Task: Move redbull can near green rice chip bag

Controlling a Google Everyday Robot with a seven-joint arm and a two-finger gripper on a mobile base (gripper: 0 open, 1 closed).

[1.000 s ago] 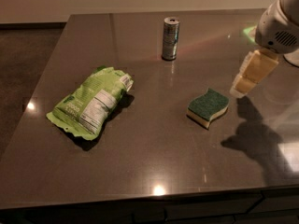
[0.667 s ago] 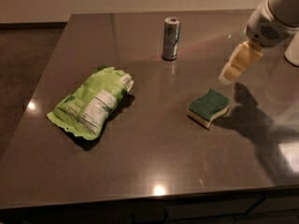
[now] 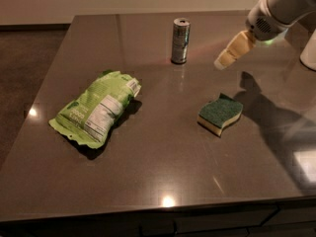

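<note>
Now the tool (image 3: 224,59) is seen to the right of the redbull can (image 3: 180,41), near it but apart; since a second ago it has been carried leftward, away from the sponge (image 3: 220,113), toward the can; it is spread open; the can stands upright on the far part of the table (image 3: 158,181), well apart from the green rice chip bag (image 3: 96,107); the approach is judged under way.

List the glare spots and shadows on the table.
Camera view: bright glare spots near the table's front edge and left of the green rice chip bag; the claw, right of the redbull can, casts a dark shadow beside the sponge.
</note>
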